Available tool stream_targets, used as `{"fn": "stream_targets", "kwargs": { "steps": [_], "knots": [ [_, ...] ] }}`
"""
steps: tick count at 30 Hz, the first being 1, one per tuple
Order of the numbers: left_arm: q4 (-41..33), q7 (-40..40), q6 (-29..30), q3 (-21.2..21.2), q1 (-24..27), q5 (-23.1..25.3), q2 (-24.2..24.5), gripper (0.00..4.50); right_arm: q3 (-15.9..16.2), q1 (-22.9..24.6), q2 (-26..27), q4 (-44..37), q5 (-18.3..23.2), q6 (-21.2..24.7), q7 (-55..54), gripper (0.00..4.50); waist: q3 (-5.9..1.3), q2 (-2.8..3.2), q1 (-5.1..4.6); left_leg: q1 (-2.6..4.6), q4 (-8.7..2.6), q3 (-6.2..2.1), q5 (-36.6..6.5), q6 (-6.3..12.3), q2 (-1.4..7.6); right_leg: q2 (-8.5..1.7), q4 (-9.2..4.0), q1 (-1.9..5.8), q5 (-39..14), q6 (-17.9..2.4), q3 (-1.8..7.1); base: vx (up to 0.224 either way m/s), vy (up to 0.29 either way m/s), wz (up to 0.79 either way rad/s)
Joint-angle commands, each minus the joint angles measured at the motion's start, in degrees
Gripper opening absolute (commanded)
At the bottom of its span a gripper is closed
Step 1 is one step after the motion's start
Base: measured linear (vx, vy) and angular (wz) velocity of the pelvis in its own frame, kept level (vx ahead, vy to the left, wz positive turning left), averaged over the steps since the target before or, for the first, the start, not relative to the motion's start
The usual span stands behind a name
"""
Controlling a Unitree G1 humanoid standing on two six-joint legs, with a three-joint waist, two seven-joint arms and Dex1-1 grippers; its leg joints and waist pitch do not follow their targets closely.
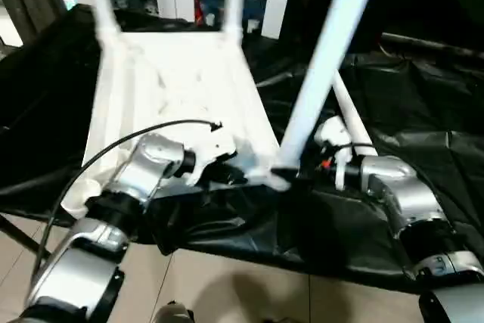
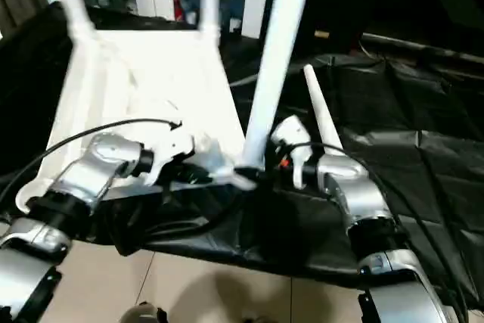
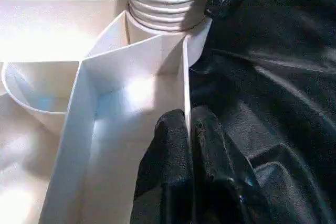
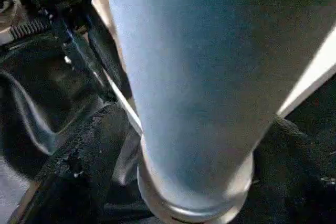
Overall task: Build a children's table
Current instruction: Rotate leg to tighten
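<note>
Two legs (image 1: 102,1) already stand in far sockets; our left fingers (image 3: 181,145) pinch tabletop (image 1: 174,88) rim, right fingers (image 4: 79,166) clasp third leg (image 1: 325,51) beside them. We judge: keep upright, twist threads home.

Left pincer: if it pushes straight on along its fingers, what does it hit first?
Probably the threaded base of the leg seated in the corner socket. The left pincer is clamped on the table top's thin side wall, which runs directly to that corner. Depth is unclear.
</note>
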Motion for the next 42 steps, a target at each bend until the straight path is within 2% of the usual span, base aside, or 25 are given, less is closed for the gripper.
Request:
{"fn": "stream_targets", "kwargs": {
  "steps": [1, 3, 6, 12, 15, 16, 17, 19, 20, 21, 22, 23, 24, 25, 26, 27, 29, 30, 31, 32, 33, 34, 39, 41, 42],
  "knots": [
    [-0.8, -1.3, 0.3, -0.9, 0.8, -0.9, -0.3, 0.00, 0.7, -1.0, 0.0, 0.9, -1.1, 0.8, 1.1, 3.49, -3.87, -0.41, -0.11, 1.15, -3.69, -0.80, -11.8, 1.17, 1.99, -4.11, -3.83, 2.38, -10.3, -12.8, 2.25, 0.000, 0.000, 0.00],
    [-0.9, -1.1, 0.3, -0.8, 0.9, -0.9, -0.2, 0.00, 1.0, -1.0, 0.1, 1.0, -1.3, 0.7, 1.1, 3.30, -3.91, -0.35, -0.06, 1.08, -3.67, -0.83, -10.9, 1.30, 1.97, -4.11, -3.66, 2.42, -9.8, -12.6, 2.25, 0.000, 0.000, 0.00],
    [-1.5, -0.8, 0.7, -0.3, 1.4, -0.9, 0.2, 0.00, 1.2, -1.0, 0.8, 1.4, -1.4, 0.8, 0.7, 3.06, -3.94, -0.77, -0.15, 1.01, -3.59, -0.79, -10.1, 1.69, 1.94, -4.08, -3.51, 2.46, -8.9, -12.7, 2.21, 0.000, 0.000, 0.00],
    [-1.5, 0.2, 0.9, 0.1, 1.6, -0.8, 0.3, 0.00, 1.9, -0.7, 1.5, 1.9, -1.9, 0.6, 0.3, 2.70, -3.88, -0.52, -0.25, 1.19, -3.70, -0.81, -11.4, 1.07, 1.96, -4.07, -3.75, 2.26, -10.4, -12.3, 2.26, 0.000, 0.000, 0.00],
    [0.6, 5.0, 2.3, 1.0, 0.7, 0.1, -0.9, 0.00, -0.2, -0.1, 3.4, 3.0, -1.5, 0.7, -4.6, 2.65, -3.79, -0.41, -0.31, 1.16, -3.79, -0.87, -12.2, 0.54, 1.91, -4.08, -3.88, 2.24, -11.5, -12.0, 2.30, 0.000, 0.000, 0.00],
    [0.6, 5.0, 2.3, 1.0, 0.7, 0.1, -0.9, 0.00, -0.2, -0.1, 3.4, 3.0, -1.5, 0.7, -4.6, 2.65, -3.67, -0.38, -0.36, 1.34, -3.89, -0.91, -13.5, 0.04, 1.93, -4.15, -4.20, 2.06, -13.6, -11.6, 2.31, 0.000, 0.000, 0.00],
    [2.9, 11.0, 3.7, 2.4, -0.5, 0.7, -2.8, 0.00, -3.0, -0.1, 6.0, 5.7, -1.7, 0.9, -12.9, 2.65, -3.69, -0.37, -0.41, 1.35, -3.94, -0.94, -13.9, -0.35, 1.92, -4.18, -4.24, 2.07, -14.5, -11.4, 2.32, 0.000, 0.000, 0.00],
    [4.8, 16.0, 4.6, 3.5, -1.6, 1.1, -4.5, 0.00, -4.9, 0.0, 8.2, 7.7, -1.8, 1.4, -19.5, 2.65, -3.60, -0.40, -0.69, 1.60, -4.11, -1.14, -16.2, -2.00, 1.85, -4.28, -4.68, 1.76, -19.3, -10.2, 2.28, 0.000, 0.000, 0.00],
    [6.3, 19.5, 5.4, 4.3, -2.5, 1.3, -5.7, 0.00, -6.0, -0.1, 9.6, 8.8, -1.8, 1.8, -23.7, 2.65, -3.63, -0.02, -0.69, 1.61, -4.17, -1.28, -16.7, -2.23, 1.84, -4.31, -4.80, 1.81, -20.1, -9.9, 2.25, 0.000, 0.000, 0.00],
    [8.7, 25.3, 7.1, 5.6, -3.9, 1.4, -7.8, 0.00, -7.7, -0.4, 11.8, 10.8, -2.0, 2.2, -30.8, 2.64, -3.58, -0.21, -0.91, 1.66, -4.18, -1.22, -17.5, -2.61, 1.80, -4.19, -4.99, 1.54, -20.9, -9.5, 2.27, 0.000, 0.000, 0.00],
    [10.2, 28.3, 8.1, 6.3, -4.8, 1.3, -9.2, 0.00, -8.7, -0.8, 13.3, 12.1, -2.0, 2.1, -35.2, 2.64, -3.53, -0.14, -0.98, 2.02, -4.07, -1.23, -19.0, -2.82, 1.67, -4.19, -5.30, 1.16, -23.2, -9.1, 2.24, 0.000, 0.000, 0.00],
    [10.2, 28.3, 8.1, 6.3, -4.8, 1.3, -9.2, 0.00, -8.7, -0.8, 13.3, 12.1, -2.0, 2.1, -35.2, 2.64, -3.49, -0.17, -1.05, 2.19, -4.07, -1.20, -19.6, -2.87, 1.67, -4.22, -5.54, 0.99, -24.3, -8.9, 2.27, 0.000, 0.000, 0.00],
    [11.4, 30.9, 8.5, 6.8, -5.6, 1.3, -10.5, 0.00, -9.6, -1.3, 14.7, 13.3, -1.9, 1.9, -38.8, 2.64, -3.45, -0.19, -1.04, 2.01, -4.11, -1.40, -20.1, -2.71, 1.63, -4.37, -5.81, 1.11, -26.1, -8.2, 2.19, 0.000, 0.000, 0.00],
    [13.2, 35.0, 9.0, 7.5, -7.0, 1.1, -13.1, 0.00, -11.5, -3.0, 17.7, 15.7, -1.2, 2.1, -45.5, 2.64, -3.51, 0.98, -1.37, 1.91, -4.37, -1.46, -21.1, -3.20, 1.70, -4.14, -5.97, 1.00, -25.4, -7.9, 2.33, 0.000, 0.000, 0.00],
    [13.8, 36.2, 9.1, 7.6, -7.5, 1.2, -14.2, 0.00, -12.3, -3.9, 18.9, 16.7, -0.7, 2.3, -47.6, 2.64, -3.61, 0.90, -1.52, 1.93, -4.33, -1.62, -21.3, -3.54, 1.62, -4.07, -5.74, 1.07, -24.8, -7.9, 2.17, 0.000, 0.000, 0.00],
    [13.8, 36.2, 9.1, 7.6, -7.5, 1.2, -14.2, 0.00, -12.3, -3.9, 18.9, 16.7, -0.7, 2.3, -47.6, 2.64, -3.73, 0.51, -1.52, 1.82, -4.39, -1.73, -21.4, -3.48, 1.45, -3.89, -5.69, 1.38, -24.4, -7.5, 1.92, 0.000, 0.000, 0.00],
    [14.5, 37.2, 9.1, 7.2, -8.1, 1.7, -15.9, 0.00, -12.7, -5.5, 20.9, 18.1, -0.9, 1.7, -49.9, 2.64, -3.76, 0.70, -1.48, 1.77, -4.28, -1.54, -20.6, -2.57, 1.44, -4.02, -5.75, 1.22, -22.4, -7.6, 2.18, 0.000, 0.000, 0.00],
    [15.3, 37.5, 8.3, 6.5, -8.7, 2.1, -17.0, 0.00, -12.2, -7.0, 22.3, 19.0, -1.7, 0.3, -49.9, 2.64, -3.87, 0.54, -1.59, 1.58, -4.30, -1.49, -20.2, -2.04, 1.39, -3.96, -5.71, 1.38, -21.7, -7.7, 2.17, 0.000, 0.000, 0.00],
    [15.7, 37.2, 7.6, 6.0, -9.0, 2.4, -17.4, 0.00, -11.9, -7.8, 22.9, 19.4, -2.2, -1.2, -49.3, 2.99, -3.88, 0.51, -1.61, 1.39, -4.38, -1.50, -19.7, -1.85, 1.44, -3.98, -5.66, 1.51, -21.0, -7.7, 2.15, 0.000, 0.000, 0.00],
    [15.7, 36.7, 7.2, 5.7, -9.0, 2.5, -17.3, 0.00, -11.7, -8.1, 22.8, 19.4, -2.3, -1.8, -48.5, 2.99, -3.92, 0.55, -1.59, 1.42, -4.35, -1.50, -19.5, -1.73, 1.46, -3.95, -5.56, 1.50, -20.6, -7.8, 2.14, 0.000, 0.000, 0.00],
    [15.5, 36.1, 6.8, 5.4, -8.9, 2.6, -17.0, 0.00, -11.5, -8.1, 22.6, 19.3, -2.4, -2.1, -48.0, 3.20, -3.88, 0.24, -1.59, 1.39, -4.28, -1.35, -19.2, -1.33, 1.46, -3.94, -5.60, 1.47, -20.0, -7.8, 2.19, 0.000, 0.000, 0.00],
    [15.4, 35.8, 6.7, 5.3, -8.9, 2.6, -16.9, 0.00, -11.4, -8.1, 22.5, 19.2, -2.5, -2.2, -47.8, 3.36, -3.88, 0.39, -1.53, 1.33, -4.30, -1.34, -18.9, -0.95, 1.45, -3.97, -5.54, 1.56, -19.7, -7.9, 2.23, 0.000, 0.000, 0.00],
    [13.7, 28.5, 2.6, 4.1, -7.1, 2.1, -13.7, 0.00, -9.1, -8.3, 18.7, 18.0, -3.7, -2.4, -39.4, 3.60, -3.99, 0.05, -1.78, 0.63, -4.31, -1.33, -15.8, 0.20, 1.42, -4.00, -5.25, 2.16, -17.6, -8.1, 2.15, 0.000, 0.000, 0.00],
    [12.8, 26.5, 2.6, 4.0, -6.4, 1.7, -12.6, 0.00, -8.2, -7.9, 17.1, 17.1, -4.0, -2.6, -36.3, 3.60, -3.96, 0.15, -1.75, 0.84, -4.17, -1.19, -15.6, 0.55, 1.51, -3.96, -5.18, 2.05, -16.8, -8.7, 2.18, 0.000, 0.000, 0.00],
    [11.7, 22.6, 0.9, 3.3, -5.3, 1.5, -10.6, 0.00, -6.8, -7.4, 14.2, 15.9, -4.8, -3.4, -31.0, 3.60, -4.09, 0.16, -1.56, 0.83, -4.08, -1.24, -15.0, 0.73, 1.57, -4.07, -5.07, 2.20, -16.1, -9.1, 2.18, 0.000, 0.000, 0.00]
  ]
}}
